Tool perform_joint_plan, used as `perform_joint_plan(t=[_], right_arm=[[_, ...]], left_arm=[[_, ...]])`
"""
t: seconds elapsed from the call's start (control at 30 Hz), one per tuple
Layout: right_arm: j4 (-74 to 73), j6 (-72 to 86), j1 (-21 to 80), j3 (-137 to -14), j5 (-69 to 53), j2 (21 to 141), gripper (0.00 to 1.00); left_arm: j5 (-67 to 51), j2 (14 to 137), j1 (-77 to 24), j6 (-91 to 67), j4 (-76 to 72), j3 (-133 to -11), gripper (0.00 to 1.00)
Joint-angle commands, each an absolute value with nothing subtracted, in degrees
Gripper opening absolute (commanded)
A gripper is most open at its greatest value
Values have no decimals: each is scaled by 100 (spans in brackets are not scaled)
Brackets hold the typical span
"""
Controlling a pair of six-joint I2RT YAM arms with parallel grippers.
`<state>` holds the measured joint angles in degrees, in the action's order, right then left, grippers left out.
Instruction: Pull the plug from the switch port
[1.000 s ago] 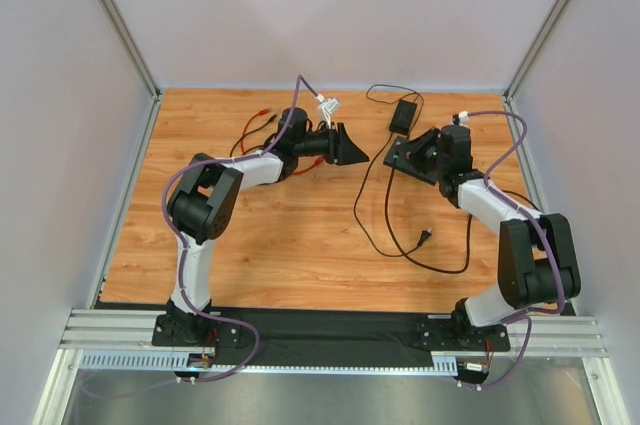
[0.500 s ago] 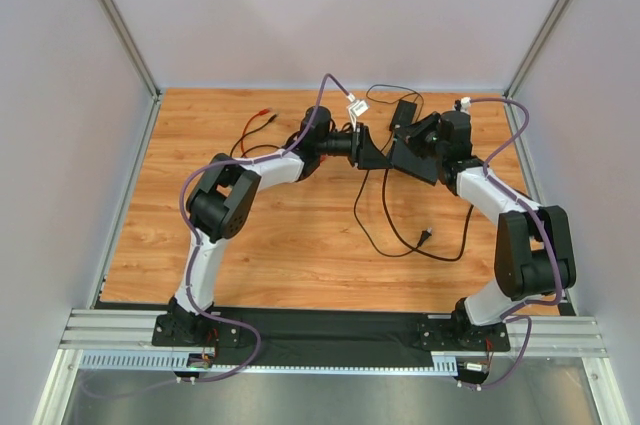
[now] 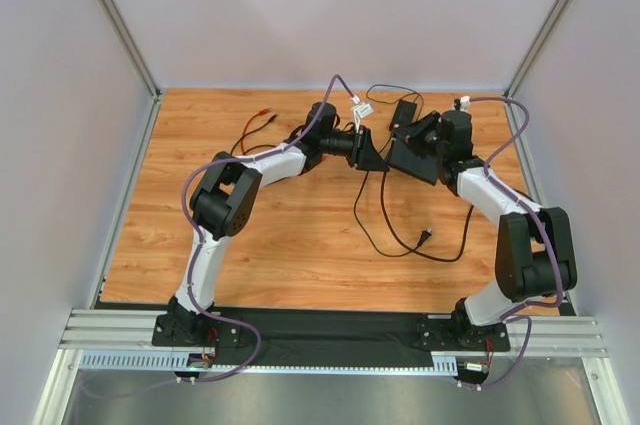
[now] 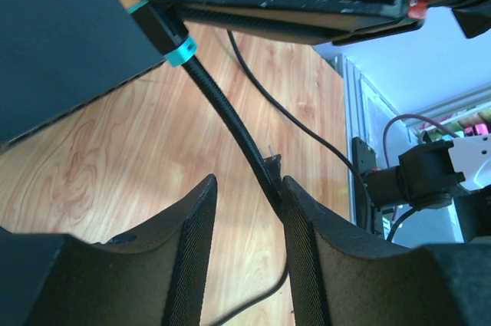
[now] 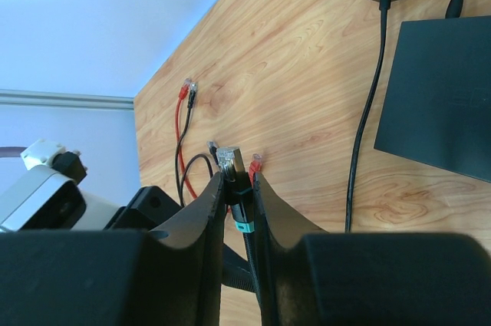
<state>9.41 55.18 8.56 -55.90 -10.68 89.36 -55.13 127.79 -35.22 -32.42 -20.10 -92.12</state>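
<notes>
**A:** So, what has just changed on the left?

**B:** Over the last second the left arm [image 3: 270, 167] has been swung in across the table [image 3: 250, 235]. The left gripper [image 4: 247, 182] is now brought just beside the right gripper [image 5: 236, 176], which has barely been moved. The left fingers are parted and nothing is pinched. The black cable [image 4: 230, 123] is straddled by them. Whether it is touched by one finger cannot be told.

**A:** And what is held in the middle?

**B:** The plug [image 5: 228, 159] is clenched in the right gripper, gripped on its black boot between the metal tip and a teal ring. The tip is shown bare, pointed into open air.

**A:** Where is the switch?

**B:** The switch [image 5: 437, 96] is laid flat on the table, at the right of the right wrist view and apart from the plug. Its sockets are not shown.

**A:** What is meant by this for the task?

**B:** The plug is judged to be already out of the port, so the pull itself appears done. The left gripper's approach may be meant for taking the cable, but that is only a guess.
</notes>
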Motion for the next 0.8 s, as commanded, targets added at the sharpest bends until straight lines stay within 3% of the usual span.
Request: perform_joint_plan(t=[0.0,0.17,0.3,0.4,0.43,0.53,0.77], right_arm=[[1195,5440,844,-5722,-1125,8701,0],[1266,5467,861,-5748,-1283,8754,1],[1257,5370,861,-5713,-1292,8754,2],[1108,5291,853,-5774,-1336,8754,17],[977,5169,844,-5809,-1327,8745,29],[362,4705,852,-6011,-1283,8710,41],[-641,3947,800,-6082,-1081,8508,45]], left_arm=[[-5537,12744,-3516,-2760,-1644,-9475,45],[-5555,12770,-3481,-2865,-1687,-9510,24],[-5660,12788,-3463,-2962,-1784,-9519,16],[-5634,12736,-3402,-2892,-1679,-9510,0],[-5590,12701,-3358,-2892,-1627,-9431,0],[-5432,12481,-3138,-2927,-1713,-9125,0],[-4572,11323,-2497,-2155,-1135,-8280,0]])
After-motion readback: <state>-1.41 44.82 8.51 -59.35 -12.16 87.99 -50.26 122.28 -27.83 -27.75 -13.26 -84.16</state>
